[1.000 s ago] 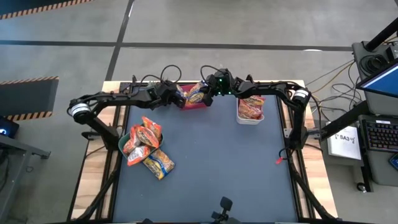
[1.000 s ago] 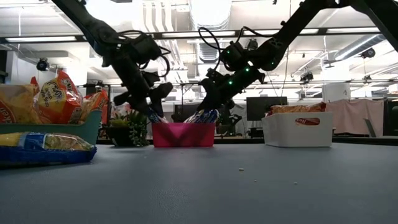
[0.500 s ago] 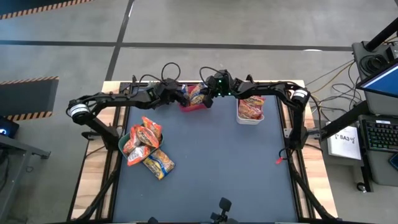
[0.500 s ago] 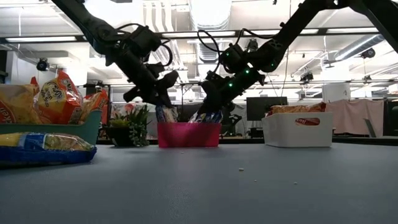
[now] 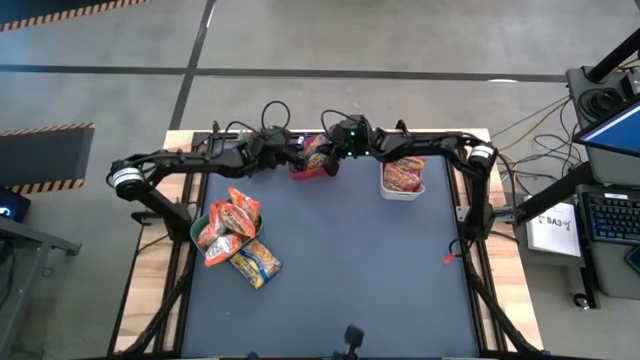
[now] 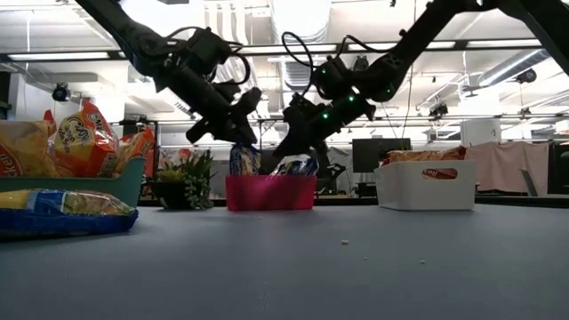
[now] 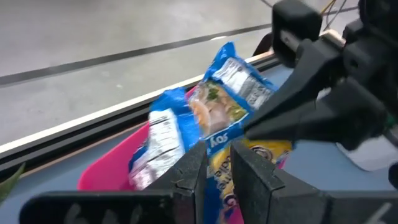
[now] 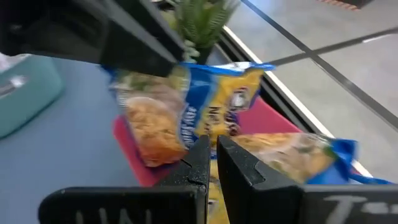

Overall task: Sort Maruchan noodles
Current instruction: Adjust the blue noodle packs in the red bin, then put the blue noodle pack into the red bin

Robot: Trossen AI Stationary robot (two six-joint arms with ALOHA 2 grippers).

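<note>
Both grippers meet over the pink bin (image 5: pixel 312 171) (image 6: pixel 269 192) at the table's far edge. My left gripper (image 5: pixel 293 152) (image 7: pixel 219 155) is part open and closing at a yellow-and-blue noodle packet (image 6: pixel 242 160) that stands upright in the bin. My right gripper (image 5: pixel 333 152) (image 8: pixel 213 146) is shut, with nothing between its fingers, against a yellow-and-blue packet (image 6: pixel 299 164) beside it. Another yellow-and-blue packet (image 8: pixel 292 152) lies in the bin. Orange and red packets fill the teal bin (image 5: pixel 195 230) and the white bin (image 5: pixel 403 190). My left gripper has its two fingers a little apart in front of the yellow-and-blue packet, slanting down from the table's left. The packet stands upright with its lower end inside the pink bin. My right gripper is shut over a yellow-and-blue packet, slanting down from the table's right. Its fingertips (image 7: pixel 249 127) reach in close beside my left gripper's. That packet sits in the pink bin.
A loose yellow-and-blue packet (image 5: pixel 255 262) (image 6: pixel 62 212) lies on the mat by the teal bin (image 6: pixel 89 188). A small green plant (image 6: pixel 187 173) stands left of the pink bin. The white bin (image 6: pixel 425 187) is at the far right. The mat's middle and near side are bare.
My left gripper has moved toward the table's right and a little up; the packet at the pink bin's left end has stayed in the bin. The packet now stands upright in the bin. My right gripper has stayed at the bin.
</note>
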